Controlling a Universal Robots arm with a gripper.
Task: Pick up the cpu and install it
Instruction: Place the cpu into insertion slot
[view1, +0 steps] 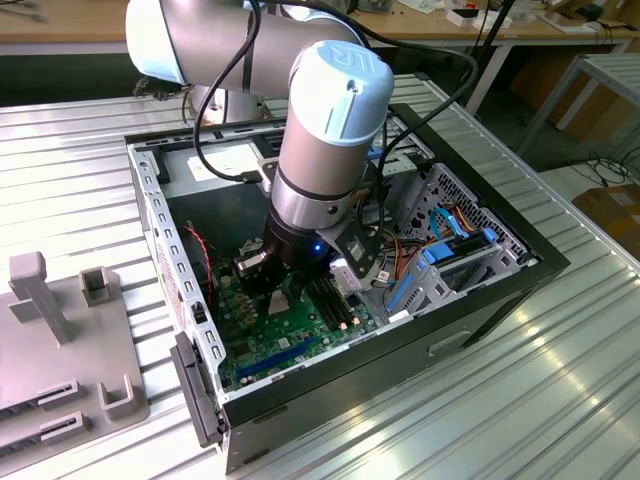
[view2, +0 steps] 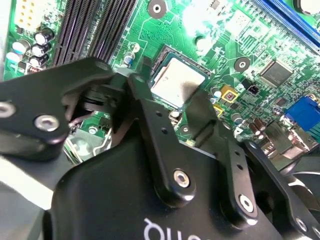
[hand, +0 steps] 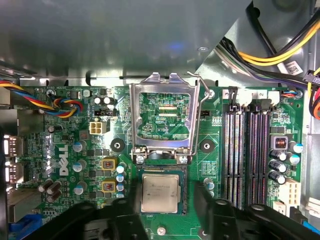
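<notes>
Gripper (hand: 164, 198) half open, empty, fingers flanking cpu (hand: 160, 192) lying in socket (hand: 161, 170). Exterior view: memory slots (view1: 330, 300) at cpu's 3 o'clock. Risk: off-centre squeeze skews cpu, bends socket pins.

Glare whitens the green board (view2: 165, 35) in the second wrist view, and bright light streaks the ribbed table (view1: 500, 400).

First wrist view: a large white logo and fine white silkscreen codes stand on the green motherboard (hand: 90, 150). Small white digits head the memory slots (hand: 247, 150). Faint engraved lines cover the cpu (hand: 160, 193) lid. A printed white tag (hand: 295, 65) sits among the cables (hand: 270, 56).
</notes>
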